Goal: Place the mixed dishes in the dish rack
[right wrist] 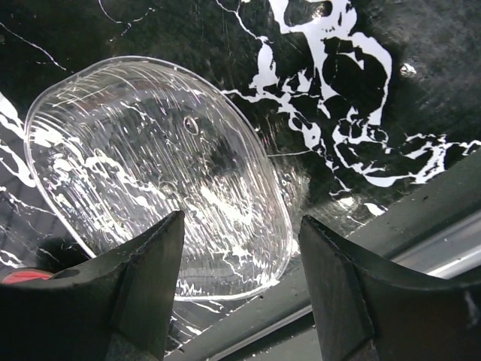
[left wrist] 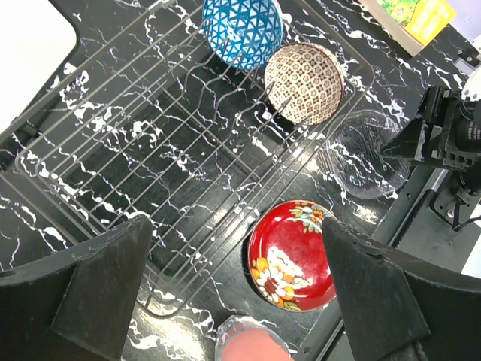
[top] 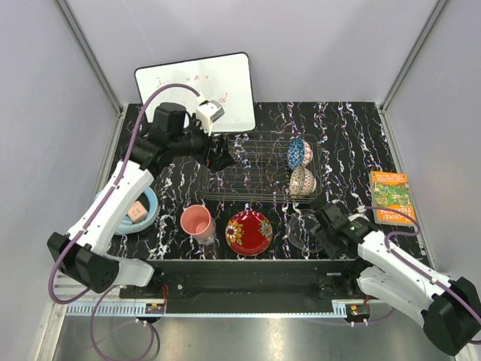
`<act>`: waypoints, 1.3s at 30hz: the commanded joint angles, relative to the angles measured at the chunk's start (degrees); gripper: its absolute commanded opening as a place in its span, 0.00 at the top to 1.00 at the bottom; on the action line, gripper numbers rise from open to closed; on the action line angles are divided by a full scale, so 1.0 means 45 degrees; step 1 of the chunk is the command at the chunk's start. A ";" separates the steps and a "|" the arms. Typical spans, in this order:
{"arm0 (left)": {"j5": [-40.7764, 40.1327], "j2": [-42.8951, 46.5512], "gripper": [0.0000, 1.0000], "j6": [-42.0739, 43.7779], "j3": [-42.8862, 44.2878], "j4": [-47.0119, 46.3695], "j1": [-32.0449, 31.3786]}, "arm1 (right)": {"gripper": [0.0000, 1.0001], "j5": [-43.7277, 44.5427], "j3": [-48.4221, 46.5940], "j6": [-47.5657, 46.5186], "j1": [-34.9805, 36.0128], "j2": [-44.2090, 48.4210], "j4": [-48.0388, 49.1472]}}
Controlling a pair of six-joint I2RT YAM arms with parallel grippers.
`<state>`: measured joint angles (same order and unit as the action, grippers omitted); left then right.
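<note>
Left gripper (left wrist: 234, 226) hangs over the left end of the rack (top: 255, 169), jaws spread wide with nothing between them: fully released. From its wrist view the wire grid runs away underneath toward the far right corner. At that right end two bowls stand on edge inside the rack. The blue bowl (top: 298, 153) is toward the back and the cream bowl (top: 302, 180) is just in front of it, the pair close together.

Over to the other side: the right gripper (right wrist: 240, 222) is down low at the glass bowl (right wrist: 150, 165). That bowl sits upright on the worktop (top: 346, 143), just outside the rack's near right corner and close to the front edge. The jaws are parted and straddle the bowl's near rim, one finger (right wrist: 143, 286) over the inside of the bowl and the other outside it. Gaps show either side of the rim, so the gripper is unclenched and has no grasp on the glass.

Along the front, left of the glass bowl, the red plate (top: 249, 232) lies flat and face up on the worktop. The pink cup (top: 198, 222) is just beside it, its mouth showing to the overhead camera. Both are outside the rack, in front of it.

Farther left, partly under the left arm, a light-blue bowl (top: 153, 214) holds a small pinkish block (top: 137, 211). A whiteboard (top: 199, 86) rests at the back, and a green and orange book (top: 391, 197) lies near the right edge.
</note>
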<state>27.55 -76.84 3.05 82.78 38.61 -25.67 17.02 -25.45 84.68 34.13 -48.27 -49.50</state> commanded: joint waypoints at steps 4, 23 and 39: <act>-0.0360 0.0669 0.01 0.0123 0.0549 0.0111 0.0099 | 0.34 0.0613 -0.0769 0.0245 -0.0006 -0.1264 0.0159; -0.0810 0.1040 0.01 0.0338 0.1878 0.0931 0.0080 | 0.67 0.0379 -0.1102 0.0302 0.0209 -0.2242 0.0100; -0.1102 0.1430 0.01 0.0768 0.1330 0.1049 0.0099 | 1.00 -0.0519 -0.0475 -0.0496 0.0501 0.0062 0.0667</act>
<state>23.77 -71.57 5.19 88.97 44.18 -25.54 15.90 -26.52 84.84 35.29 -49.84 -47.64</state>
